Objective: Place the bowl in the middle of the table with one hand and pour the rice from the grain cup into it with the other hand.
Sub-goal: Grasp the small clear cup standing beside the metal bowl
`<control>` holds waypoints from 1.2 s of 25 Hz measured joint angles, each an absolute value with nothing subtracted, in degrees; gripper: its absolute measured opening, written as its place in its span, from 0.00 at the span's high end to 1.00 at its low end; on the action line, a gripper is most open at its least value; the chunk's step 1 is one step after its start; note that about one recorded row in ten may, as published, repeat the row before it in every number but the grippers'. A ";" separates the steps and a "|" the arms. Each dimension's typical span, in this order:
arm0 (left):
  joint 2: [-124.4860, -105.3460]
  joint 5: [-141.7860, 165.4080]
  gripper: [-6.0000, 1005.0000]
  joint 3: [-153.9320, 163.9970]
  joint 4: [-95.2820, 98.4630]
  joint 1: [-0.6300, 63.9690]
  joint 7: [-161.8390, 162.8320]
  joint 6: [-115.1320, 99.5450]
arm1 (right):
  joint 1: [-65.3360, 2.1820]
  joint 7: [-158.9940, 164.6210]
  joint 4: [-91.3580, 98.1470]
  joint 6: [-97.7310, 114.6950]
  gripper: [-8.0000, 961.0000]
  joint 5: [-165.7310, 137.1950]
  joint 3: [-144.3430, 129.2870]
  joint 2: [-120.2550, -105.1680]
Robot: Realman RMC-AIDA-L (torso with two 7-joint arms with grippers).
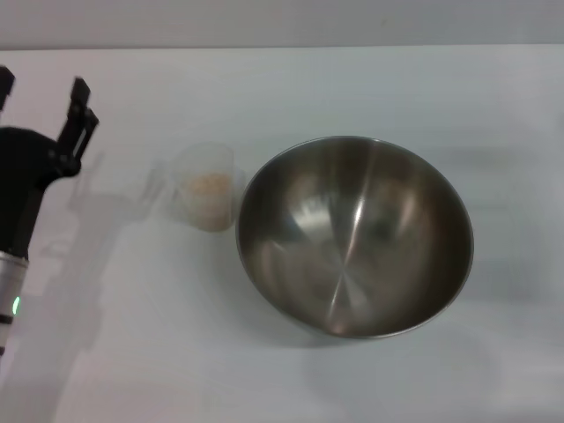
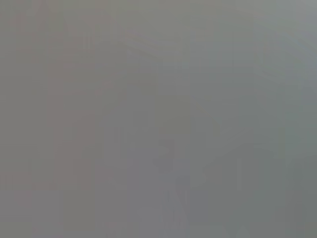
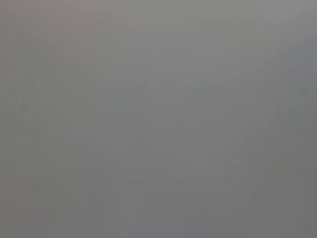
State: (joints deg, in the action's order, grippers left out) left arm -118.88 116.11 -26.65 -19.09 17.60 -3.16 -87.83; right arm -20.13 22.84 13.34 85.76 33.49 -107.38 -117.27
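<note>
A large shiny steel bowl (image 1: 354, 235) stands on the white table (image 1: 291, 88), a little right of the middle in the head view. Its inside holds nothing. Just left of it, almost touching its rim, stands the small clear grain cup (image 1: 206, 188) with pale rice (image 1: 210, 186) inside. My left gripper (image 1: 40, 95) hovers at the far left edge, well left of the cup, open with its black fingers spread and nothing between them. My right gripper is out of view. Both wrist views show only plain grey.
The table's far edge (image 1: 282, 46) runs along the top of the head view. The left arm's silver forearm with a green light (image 1: 15, 306) hangs over the table's left side.
</note>
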 joint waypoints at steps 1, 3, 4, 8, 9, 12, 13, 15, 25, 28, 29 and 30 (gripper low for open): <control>-118.96 116.10 0.17 -25.63 -18.78 17.03 -3.16 -86.38 | -20.89 24.33 10.50 85.80 0.45 33.51 -107.21 -117.03; -119.03 116.10 0.17 -24.67 -18.72 16.48 -3.30 -84.67 | -21.31 23.48 9.30 85.54 0.45 33.54 -107.20 -116.97; -119.03 116.10 0.17 -24.67 -18.72 16.48 -3.30 -84.67 | -21.31 23.48 9.30 85.54 0.45 33.54 -107.20 -116.97; -119.09 116.08 0.17 -22.43 -19.29 14.82 -3.59 -80.43 | -21.92 22.66 8.88 85.36 0.45 33.41 -107.20 -116.96; -119.09 116.08 0.17 -21.26 -19.52 14.61 -3.57 -79.73 | -22.26 22.63 8.51 85.31 0.45 33.41 -107.20 -116.95; -119.10 116.08 0.17 -20.26 -19.75 14.47 -3.62 -78.78 | -22.95 22.61 7.76 85.29 0.45 33.41 -107.19 -116.94; -119.10 116.09 0.17 -19.83 -19.85 14.43 -3.69 -78.11 | -23.26 22.61 7.45 85.27 0.45 33.40 -107.18 -116.93; -119.09 116.09 0.17 -19.48 -19.90 14.39 -3.74 -76.98 | -23.69 22.61 7.08 85.24 0.45 33.41 -107.22 -116.92; -119.09 116.10 0.17 -19.12 -20.04 15.72 -3.80 -71.19 | -23.98 22.61 6.66 85.24 0.45 33.41 -107.15 -116.89; -119.09 116.11 0.17 -18.97 -20.04 16.36 -3.81 -69.54 | -23.96 22.61 6.64 85.25 0.45 33.41 -107.13 -116.89; -119.09 116.11 0.17 -18.87 -20.04 16.52 -3.81 -69.21 | -23.96 22.61 6.63 85.26 0.45 33.41 -107.12 -116.89; -119.09 116.11 0.17 -18.79 -20.04 16.63 -3.82 -69.00 | -23.95 22.61 6.63 85.26 0.45 33.41 -107.12 -116.89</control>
State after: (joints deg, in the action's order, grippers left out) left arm -119.09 116.11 -18.79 -20.04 16.63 -3.82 -69.00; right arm -23.95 22.61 6.63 85.26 33.41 -107.12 -116.89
